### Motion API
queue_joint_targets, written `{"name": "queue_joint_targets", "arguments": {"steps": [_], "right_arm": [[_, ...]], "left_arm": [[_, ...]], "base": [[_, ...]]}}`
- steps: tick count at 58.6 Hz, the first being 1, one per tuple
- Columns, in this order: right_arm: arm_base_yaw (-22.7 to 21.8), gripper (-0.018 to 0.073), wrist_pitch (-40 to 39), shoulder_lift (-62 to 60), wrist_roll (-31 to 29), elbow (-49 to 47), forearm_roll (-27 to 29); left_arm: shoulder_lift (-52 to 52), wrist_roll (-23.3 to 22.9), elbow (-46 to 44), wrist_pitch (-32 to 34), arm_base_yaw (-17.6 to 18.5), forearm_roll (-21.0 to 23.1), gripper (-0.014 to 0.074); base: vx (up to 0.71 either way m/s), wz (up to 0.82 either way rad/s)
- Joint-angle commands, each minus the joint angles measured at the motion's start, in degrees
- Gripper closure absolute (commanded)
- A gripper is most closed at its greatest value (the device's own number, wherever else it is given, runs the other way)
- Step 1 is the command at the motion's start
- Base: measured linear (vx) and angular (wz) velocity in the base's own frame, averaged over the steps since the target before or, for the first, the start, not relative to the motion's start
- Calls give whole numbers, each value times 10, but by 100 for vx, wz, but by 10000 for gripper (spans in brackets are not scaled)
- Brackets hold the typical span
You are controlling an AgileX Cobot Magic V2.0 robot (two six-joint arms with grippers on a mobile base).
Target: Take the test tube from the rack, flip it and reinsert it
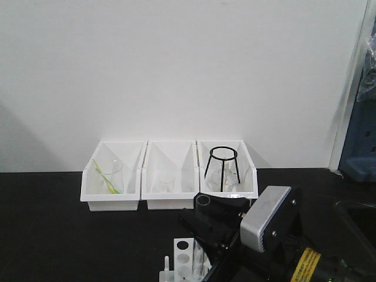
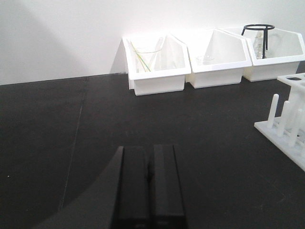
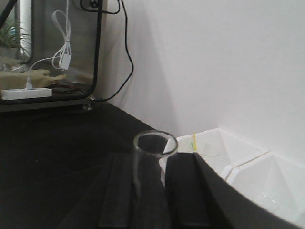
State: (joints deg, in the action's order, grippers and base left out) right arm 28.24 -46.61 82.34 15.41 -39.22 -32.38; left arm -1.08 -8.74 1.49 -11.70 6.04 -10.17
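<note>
Right gripper (image 3: 151, 162) pinching 1 test tube (image 3: 149, 195), axis upright, mouth up, probably clear of the rack (image 1: 176, 250), which sits just beside it to its left. Left gripper (image 2: 149, 152) pressed together, empty, farther off.

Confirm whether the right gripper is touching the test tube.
Touching. The right wrist view shows the test tube clamped in the right gripper, both fingers flush against its glass.

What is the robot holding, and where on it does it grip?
The right gripper holds a tube by its side, just below the open mouth; the left gripper holds nothing.
</note>
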Motion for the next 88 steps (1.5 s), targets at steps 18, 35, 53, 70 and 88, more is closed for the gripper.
{"name": "queue_joint_targets", "arguments": {"steps": [18, 35, 53, 70, 88], "right_arm": [[-1, 570, -125, 63, -7, -17, 8], [-1, 570, -128, 102, -35, -17, 6], [-1, 570, -162, 160, -35, -17, 6], [-1, 513, -189, 208, -36, -17, 8], [-1, 211, -201, 209, -36, -17, 9]], "left_arm": [[-4, -5, -2, 47, 0, 3, 602], [-4, -5, -2, 47, 0, 3, 602], [-4, -5, -2, 47, 0, 3, 602], [-4, -5, -2, 47, 0, 3, 602], [-4, -5, -2, 47, 0, 3, 602]], "base": [[0, 0], [0, 0], [0, 0], [0, 0], [0, 0]]}}
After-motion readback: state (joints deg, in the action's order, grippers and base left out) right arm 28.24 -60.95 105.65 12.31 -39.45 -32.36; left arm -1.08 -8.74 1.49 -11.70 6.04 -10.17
